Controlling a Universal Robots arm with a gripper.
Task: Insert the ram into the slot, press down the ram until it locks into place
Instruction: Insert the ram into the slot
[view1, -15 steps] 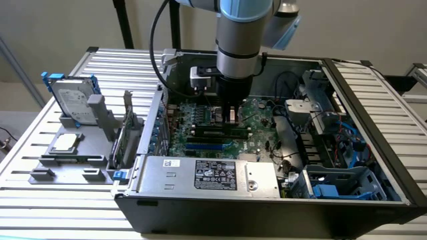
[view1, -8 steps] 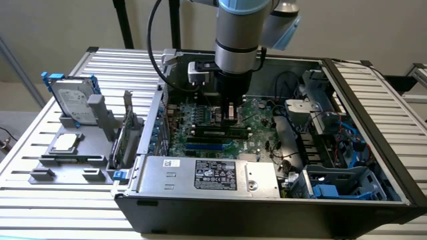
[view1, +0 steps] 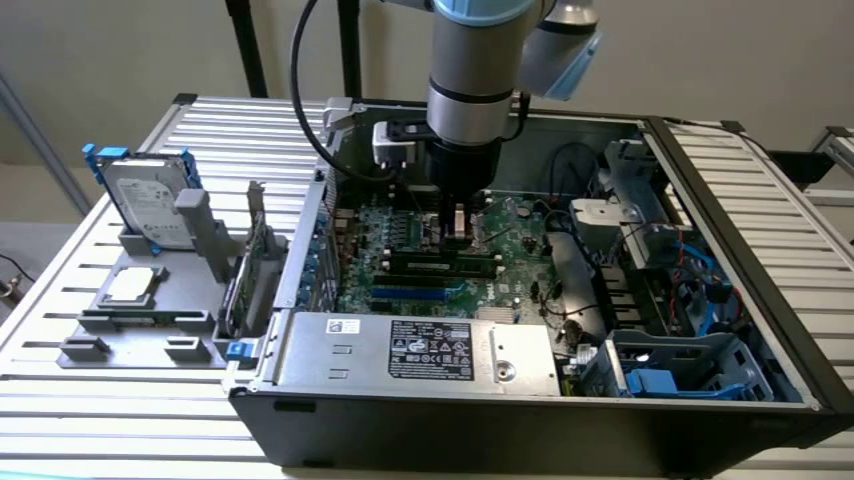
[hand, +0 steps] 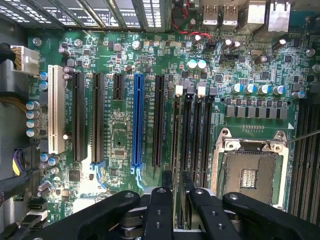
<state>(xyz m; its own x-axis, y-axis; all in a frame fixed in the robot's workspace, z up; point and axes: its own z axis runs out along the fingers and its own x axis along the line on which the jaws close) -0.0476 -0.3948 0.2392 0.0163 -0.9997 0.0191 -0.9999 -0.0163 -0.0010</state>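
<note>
Pale walls are seen behind a ribbed metal tabletop (view1: 787, 230), on which an open computer case (view1: 534, 420) lies on its side. Inside the case, near the centre of the exterior frame, the ram (view1: 447, 266) is seen seated lengthwise in a black slot (view1: 497, 263) on the green motherboard (view1: 387, 225), with a blue slot (view1: 416, 293) just below it in the frame. In the wrist view the slot (hand: 189, 130) runs down the middle of the frame between pale end clips, beside a long blue slot (hand: 137, 122) and a metal processor socket (hand: 250, 172). Directly above the ram the gripper (view1: 461, 238) is held by the arm (view1: 474, 90), its fingers (hand: 159, 210) spread on either side of the ram's top edge; whether they touch it cannot be told. A silver power supply box (view1: 414, 350) lies at the lower centre of the exterior frame. On the tabletop at the exterior view's left, a hard drive (view1: 147, 205) is stood upright in a grey holder (view1: 147, 320).
</note>
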